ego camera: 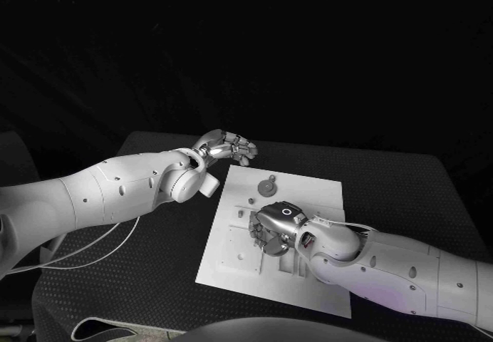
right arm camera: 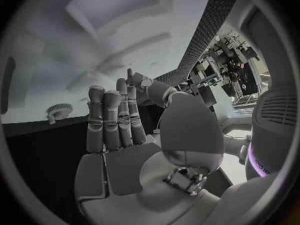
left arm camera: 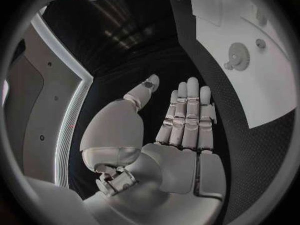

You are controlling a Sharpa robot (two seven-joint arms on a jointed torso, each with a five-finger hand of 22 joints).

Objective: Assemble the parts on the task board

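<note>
The left hand (ego camera: 228,147) hovers past the white board's (ego camera: 308,187) far left corner, fingers straight and together, holding nothing. The right hand (ego camera: 276,226) reaches over the board's middle, fingers curled, near a round gear (ego camera: 268,188).

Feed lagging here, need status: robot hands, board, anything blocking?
Left robot hand open, off the task board's far corner, holding nothing. Right robot hand over the board's middle, grip unclear. Gear part lies flat on the board, untouched. Nothing blocking.

Black table (ego camera: 400,178) with a finely textured top is sitting in near-total darkness; background behind it is showing nothing. Right wrist view is catching the white board (right arm camera: 119,20) with recessed slots beyond the fingertips, and a cluttered, lit equipment area (right arm camera: 228,60) off the thumb side.
</note>
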